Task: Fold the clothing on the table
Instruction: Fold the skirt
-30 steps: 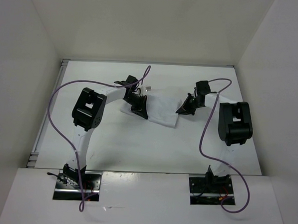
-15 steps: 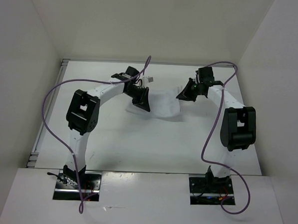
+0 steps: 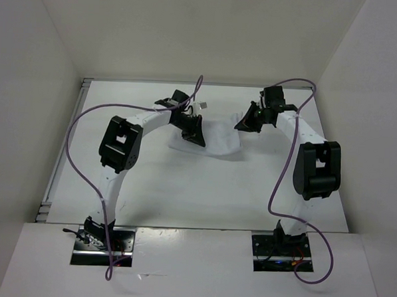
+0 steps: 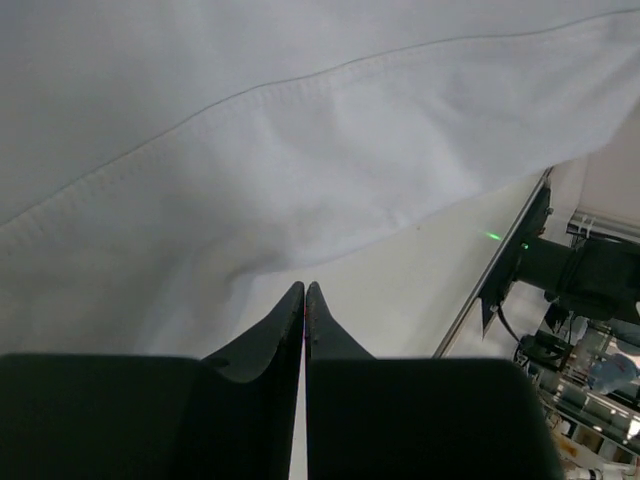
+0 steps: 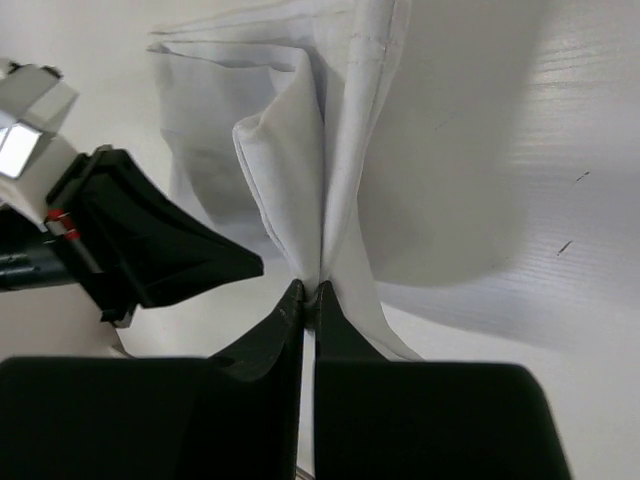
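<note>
The white clothing (image 3: 216,137) lies bunched on the table (image 3: 183,194) between my two grippers. My left gripper (image 3: 194,133) is at its left side. In the left wrist view the jaws are shut (image 4: 304,286) right where the hemmed clothing (image 4: 300,150) comes down to the tips, lifted a little off the table. My right gripper (image 3: 243,122) is at the clothing's right end. In the right wrist view it is shut (image 5: 310,292) on a gathered fold of the clothing (image 5: 300,150), with the left gripper's black fingers (image 5: 150,250) close by.
White walls (image 3: 42,80) enclose the table on three sides. Purple cables (image 3: 77,169) arc over both arms. The metal rim (image 3: 65,148) runs along the table's left edge. A black mount (image 4: 580,280) stands past the table's edge in the left wrist view.
Both grippers have moved toward the far side of the table, drawing the clothing with them. The clothing now sits farther back and looks more bunched.
</note>
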### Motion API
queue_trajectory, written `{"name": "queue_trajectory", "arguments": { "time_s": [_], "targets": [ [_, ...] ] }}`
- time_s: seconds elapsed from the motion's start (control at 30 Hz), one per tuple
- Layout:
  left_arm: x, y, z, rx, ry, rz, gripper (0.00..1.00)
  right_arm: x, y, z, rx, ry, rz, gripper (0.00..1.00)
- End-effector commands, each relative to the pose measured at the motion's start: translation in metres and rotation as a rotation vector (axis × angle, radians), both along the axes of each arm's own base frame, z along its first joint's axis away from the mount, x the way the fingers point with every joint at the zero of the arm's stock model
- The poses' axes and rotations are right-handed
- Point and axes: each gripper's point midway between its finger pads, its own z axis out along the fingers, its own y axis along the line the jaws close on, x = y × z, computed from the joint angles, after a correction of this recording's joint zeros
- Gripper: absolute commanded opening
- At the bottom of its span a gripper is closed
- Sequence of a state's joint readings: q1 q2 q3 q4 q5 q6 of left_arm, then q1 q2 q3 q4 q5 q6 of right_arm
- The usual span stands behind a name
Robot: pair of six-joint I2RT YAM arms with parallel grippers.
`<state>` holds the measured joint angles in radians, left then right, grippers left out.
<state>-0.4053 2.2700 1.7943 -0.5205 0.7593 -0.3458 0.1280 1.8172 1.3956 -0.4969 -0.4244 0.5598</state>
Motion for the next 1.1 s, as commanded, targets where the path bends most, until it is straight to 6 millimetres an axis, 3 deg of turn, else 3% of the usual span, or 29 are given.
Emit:
{"name": "queue_trajectory", "arguments": {
  "time_s": [0.0,0.27,0.53,0.73,1.0,1.03,1.07],
  "targets": [
    [-0.003,-0.011,-0.003,-0.037,0.022,-0.02,0.07,0.006,0.008,0.024,-0.001,-0.06,0.025,0.0],
    [-0.018,-0.012,-0.041,-0.034,0.087,-0.009,0.07,0.006,0.009,0.024,0.006,-0.06,0.03,0.0],
    [-0.041,-0.029,-0.082,-0.003,0.17,-0.04,0.07,0.004,0.016,0.035,0.024,-0.08,0.051,0.0],
    [-0.052,-0.036,-0.086,0.032,0.176,-0.056,0.07,0.002,0.016,0.056,0.028,-0.115,0.052,0.0],
    [-0.067,-0.053,-0.078,0.025,0.16,-0.117,0.07,0.004,0.024,0.084,0.082,-0.161,0.071,0.0],
    [-0.068,-0.052,-0.073,0.026,0.162,-0.117,0.07,0.004,0.024,0.084,0.082,-0.161,0.071,0.0],
    [-0.061,-0.049,-0.057,0.012,0.13,-0.112,0.07,0.005,0.024,0.088,0.083,-0.172,0.071,0.0]
  ]
}}
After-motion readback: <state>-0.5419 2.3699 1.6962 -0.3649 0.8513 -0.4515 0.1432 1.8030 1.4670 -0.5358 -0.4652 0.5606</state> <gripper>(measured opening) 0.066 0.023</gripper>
